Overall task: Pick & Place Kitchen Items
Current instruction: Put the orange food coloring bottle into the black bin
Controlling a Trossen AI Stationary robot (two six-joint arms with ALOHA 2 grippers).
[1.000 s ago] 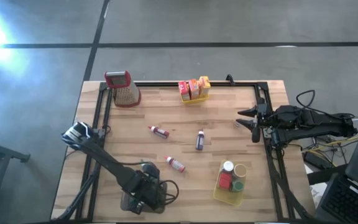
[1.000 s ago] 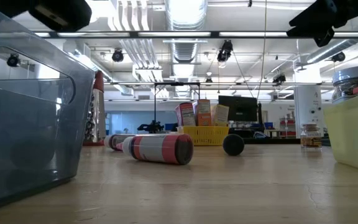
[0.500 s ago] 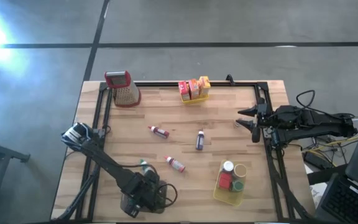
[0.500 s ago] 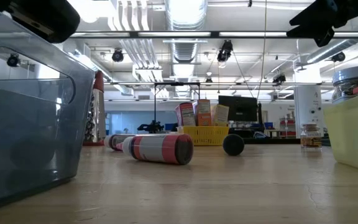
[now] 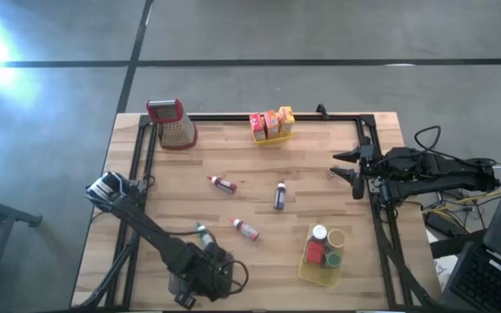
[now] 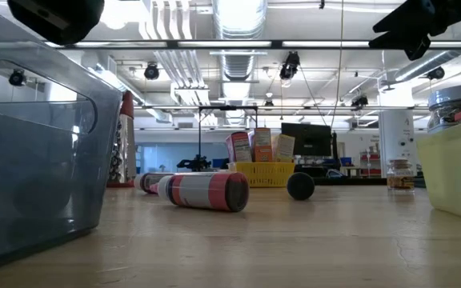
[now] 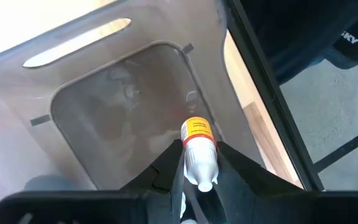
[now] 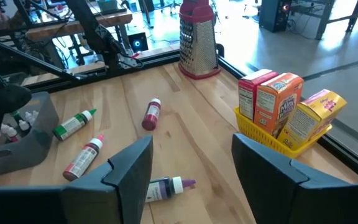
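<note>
Placing step: the left gripper [image 7: 194, 180], clamped on a small white bottle with a yellow-orange label [image 7: 199, 152], hangs over the translucent grey plastic tray [image 7: 92, 106], where release likely comes next; the right gripper [image 8: 191, 171] waits open-jawed near the table's right edge.

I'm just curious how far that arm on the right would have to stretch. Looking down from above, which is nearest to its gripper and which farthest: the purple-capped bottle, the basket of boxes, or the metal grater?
From the right gripper:
1. Purple-capped bottle, lying mid-table.
2. Basket of boxes, at the far edge.
3. Metal grater, far left corner.
</note>
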